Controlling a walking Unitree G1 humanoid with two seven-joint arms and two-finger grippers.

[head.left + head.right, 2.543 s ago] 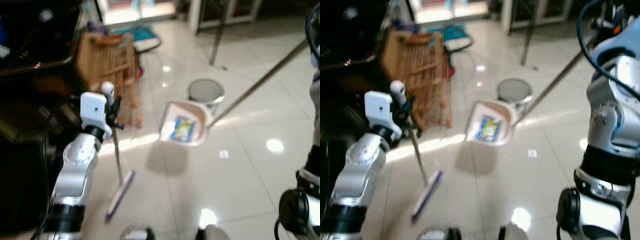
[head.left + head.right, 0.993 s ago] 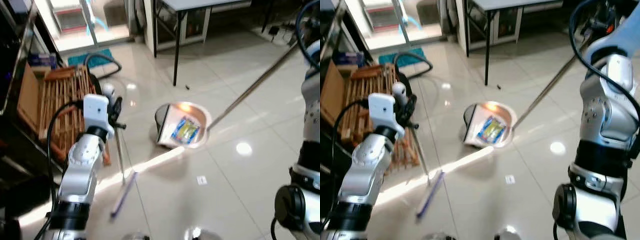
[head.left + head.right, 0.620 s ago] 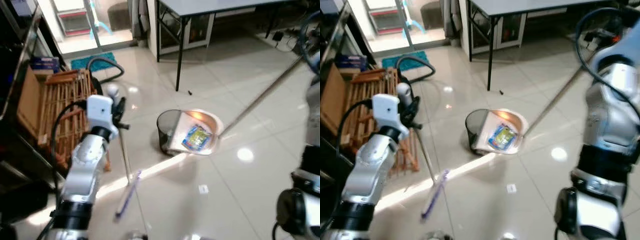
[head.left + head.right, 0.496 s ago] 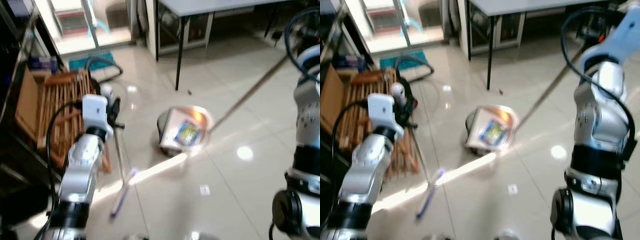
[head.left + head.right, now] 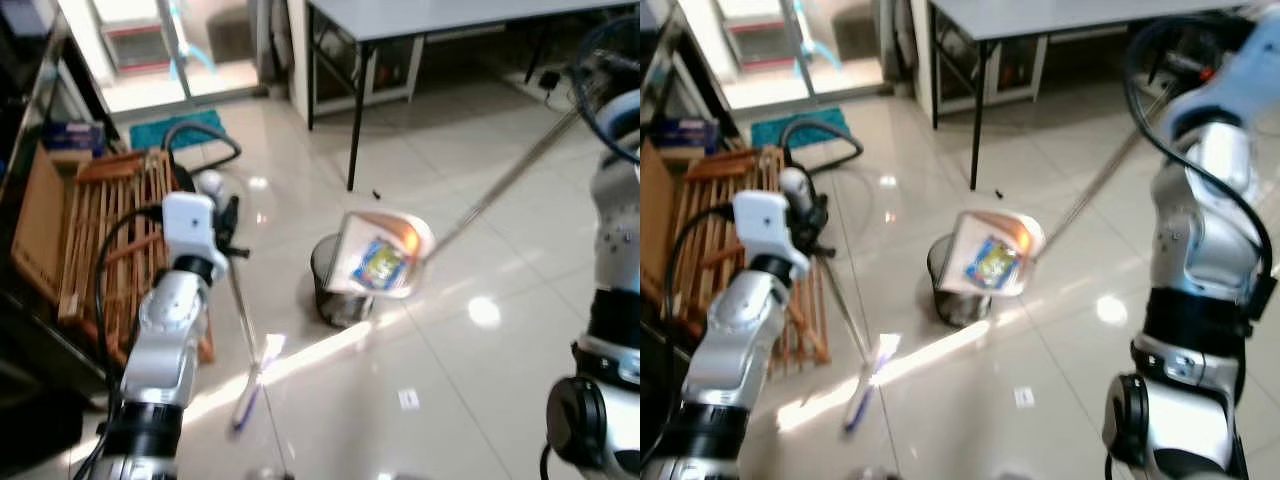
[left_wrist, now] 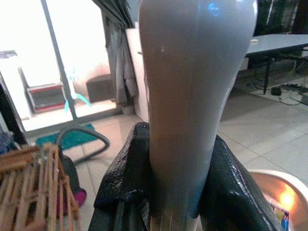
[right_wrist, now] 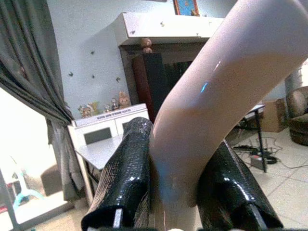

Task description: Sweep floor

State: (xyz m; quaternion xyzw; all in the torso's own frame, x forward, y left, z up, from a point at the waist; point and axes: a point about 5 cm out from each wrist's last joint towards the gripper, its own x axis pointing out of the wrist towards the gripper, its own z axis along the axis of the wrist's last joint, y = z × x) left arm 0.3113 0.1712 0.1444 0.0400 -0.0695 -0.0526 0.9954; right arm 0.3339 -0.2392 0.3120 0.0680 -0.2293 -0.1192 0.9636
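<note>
Left tool (image 6: pixel 175 192) is clenched on the grey top of the broom handle (image 6: pixel 192 86); black fingers (image 6: pixel 126 178) press it from both sides. In the head views the broom (image 5: pixel 243 330) slants down from that tool to the floor (image 5: pixel 470 390), its pale bristle head (image 5: pixel 252 385) resting on the tiles in a bright strip of sunlight, near the robot's left side.

Right tool (image 7: pixel 173 192) is clenched on the pale curved grip of the dustpan handle (image 7: pixel 211 96). The long metal shaft (image 5: pixel 510 175) runs from upper right down to the dustpan (image 5: pixel 382 255), which is held off the floor, roughly level, directly over the dark wire bin (image 5: pixel 335 295). A blue and yellow wrapper (image 5: pixel 380 265) lies in the pan.

Wooden slatted rack (image 5: pixel 110 240) lies on the floor beside the left arm. Desk (image 5: pixel 440 15) stands behind the bin. Small white scrap (image 5: pixel 408 399) lies on the tiles in front of the bin.
</note>
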